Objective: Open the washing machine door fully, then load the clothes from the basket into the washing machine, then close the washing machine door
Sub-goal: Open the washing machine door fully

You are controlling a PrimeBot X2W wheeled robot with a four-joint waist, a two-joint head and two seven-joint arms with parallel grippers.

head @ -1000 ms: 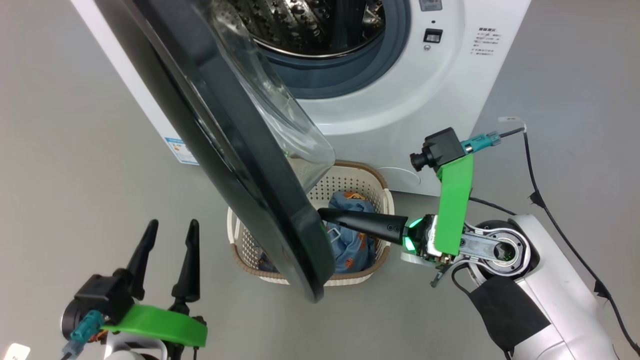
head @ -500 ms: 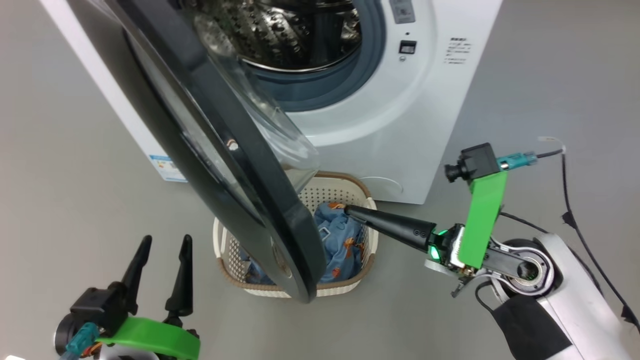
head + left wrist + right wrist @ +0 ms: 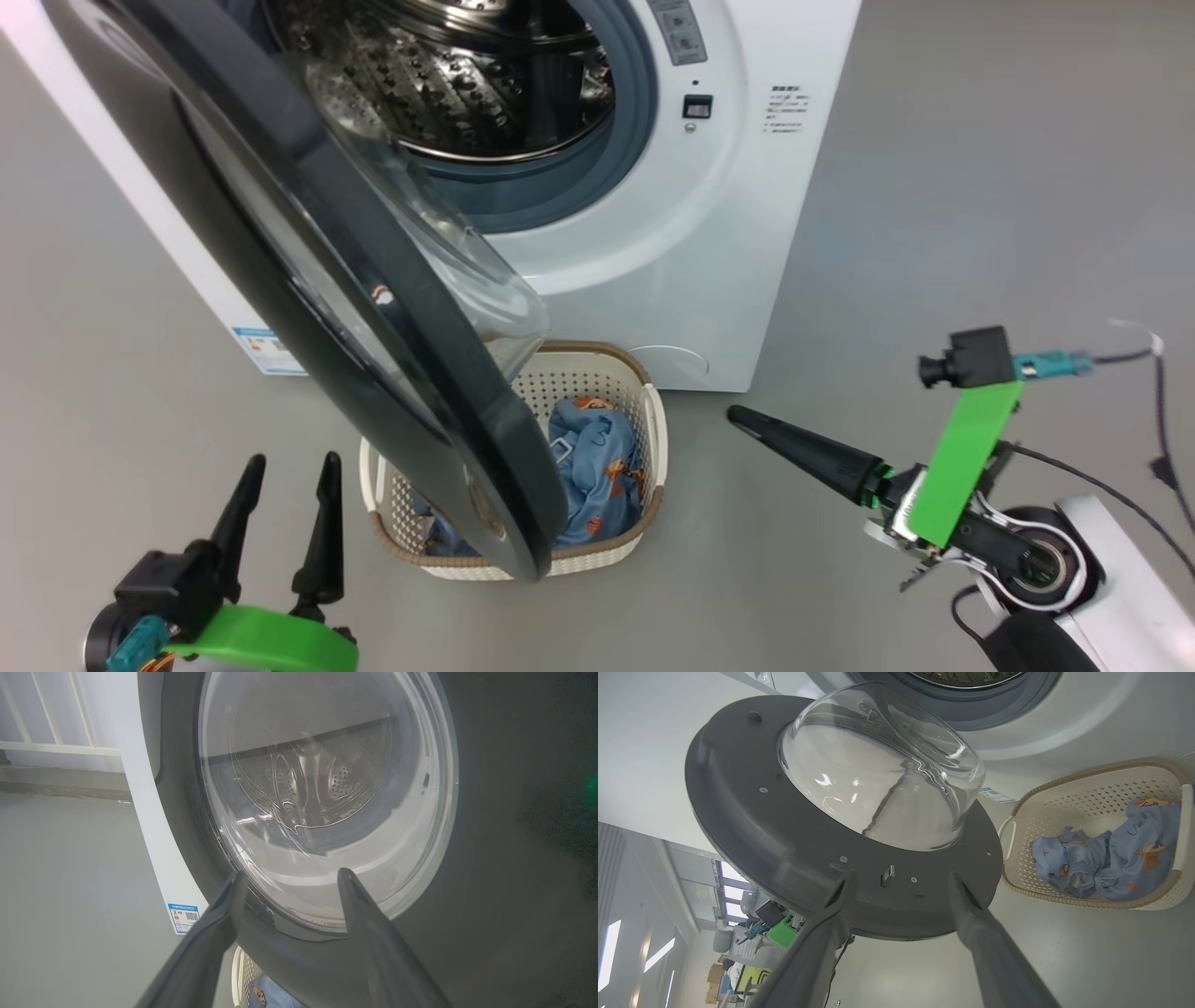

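The first step is judged to be in hand: the door (image 3: 495, 448) is swung out from the washer (image 3: 738, 233) but not fully, so the drum (image 3: 467, 84) is exposed while the opening is partly screened. The door is stood on edge, hinged on the robot's left side of the opening; its free edge is pointed out toward the robot, and its glass bowl is bulged toward the robot's right. In the head view its lower edge is seen across the left part of the basket (image 3: 607, 557), which is set on the floor just in front of the washer, with the clothes (image 3: 593, 457) heaped inside. The basket's long axis appears to be laid slantwise to the washer front, though part of it is hidden. The left gripper (image 3: 291, 462) is held spread and empty, aimed at the door's outer face. The right gripper (image 3: 901, 879) is likewise spread and empty, held clear of the door, to the right of the basket. The next move is judged to call for a push on the inner face near the free edge, leftward, until the basket is left uncovered.
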